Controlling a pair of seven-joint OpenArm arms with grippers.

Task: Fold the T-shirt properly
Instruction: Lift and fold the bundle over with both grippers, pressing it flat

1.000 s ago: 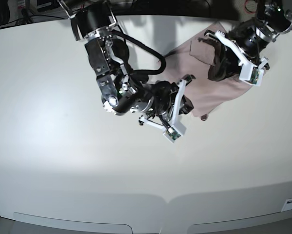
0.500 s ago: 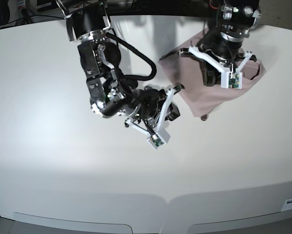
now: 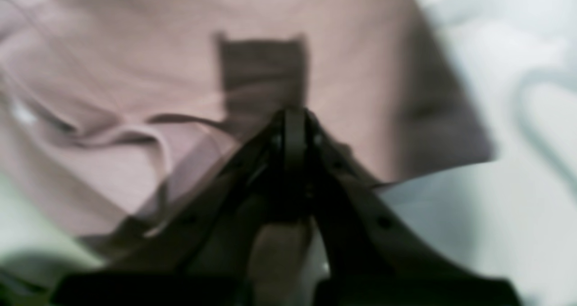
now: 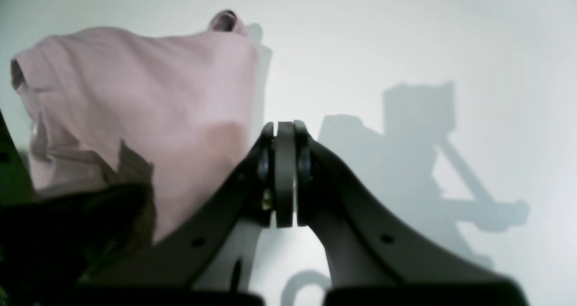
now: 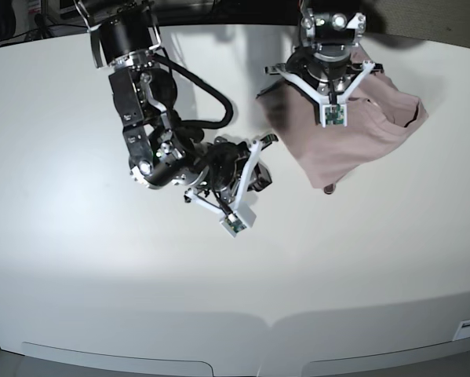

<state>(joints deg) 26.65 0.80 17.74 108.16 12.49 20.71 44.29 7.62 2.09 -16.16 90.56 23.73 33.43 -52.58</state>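
The mauve-pink T-shirt (image 5: 360, 145) lies bunched into a rough folded block at the table's far right. My left arm (image 5: 329, 55) reaches down over its left part. In the left wrist view my left gripper (image 3: 293, 116) is shut, hovering over the T-shirt (image 3: 135, 49) with no cloth between the fingertips. My right gripper (image 4: 284, 132) is shut and empty above bare table, with the T-shirt (image 4: 135, 94) off to its right. In the base view the right gripper (image 5: 258, 174) hangs left of the shirt's near-left edge, apart from it.
The white table (image 5: 101, 275) stretches wide to the left and front of the arms. My right arm (image 5: 152, 149) bends across the upper middle with a black cable looping beside it. Dark equipment lies beyond the table's far edge.
My left arm has swung left across the shirt, uncovering its right side. The right arm has drawn back to the left, away from the shirt. Both grippers stayed shut.
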